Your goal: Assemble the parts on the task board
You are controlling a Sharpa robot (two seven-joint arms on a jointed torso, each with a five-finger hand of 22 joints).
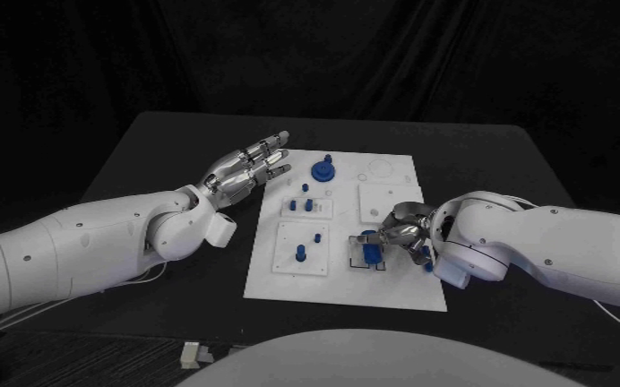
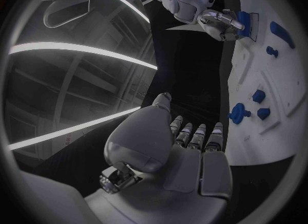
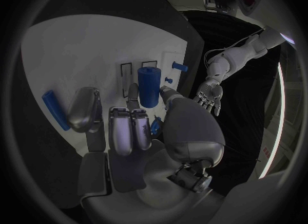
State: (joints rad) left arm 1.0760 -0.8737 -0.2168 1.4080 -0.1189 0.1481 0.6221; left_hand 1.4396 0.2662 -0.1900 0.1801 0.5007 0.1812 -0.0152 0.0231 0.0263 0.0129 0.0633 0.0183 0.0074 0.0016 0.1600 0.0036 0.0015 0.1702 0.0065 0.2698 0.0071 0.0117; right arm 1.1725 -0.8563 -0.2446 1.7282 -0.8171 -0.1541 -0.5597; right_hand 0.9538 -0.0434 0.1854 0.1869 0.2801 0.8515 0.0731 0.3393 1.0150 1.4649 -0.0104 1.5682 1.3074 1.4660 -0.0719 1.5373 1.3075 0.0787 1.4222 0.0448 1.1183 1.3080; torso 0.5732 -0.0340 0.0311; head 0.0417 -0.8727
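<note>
1. The white board (image 1: 339,272) is the biggest thing here, flat on the black table (image 1: 155,150). It looks rigid and broad, so I judge it will stay put without holding. My right hand (image 1: 403,230) sits over its near right part; my left hand (image 1: 245,169) hovers just off its far left edge.
2. The blue cylinder (image 3: 149,85) is held between my right thumb and fingers, above the black wire brackets. It looks like hard, smooth plastic, light and stiff but probably slippery, so I hold it across its round middle, thumb against fingers. My right hand is curled over that spot.
3. The blue bar (image 3: 55,109) lies on the board beside my right hand, apart from it. Slim and stiff, I reckon; pinch it mid-length.
4. The blue round disc with a knob (image 1: 322,170) stands on the board's far part, just past my left fingertips (image 1: 277,141). My left hand is open, fingers straight, holding nothing.
5. Small blue pegs (image 1: 301,249) stand in the board's left-hand plates, between my two hands. Tiny and light; they need a fine fingertip pinch and would tip easily, I'd guess.
</note>
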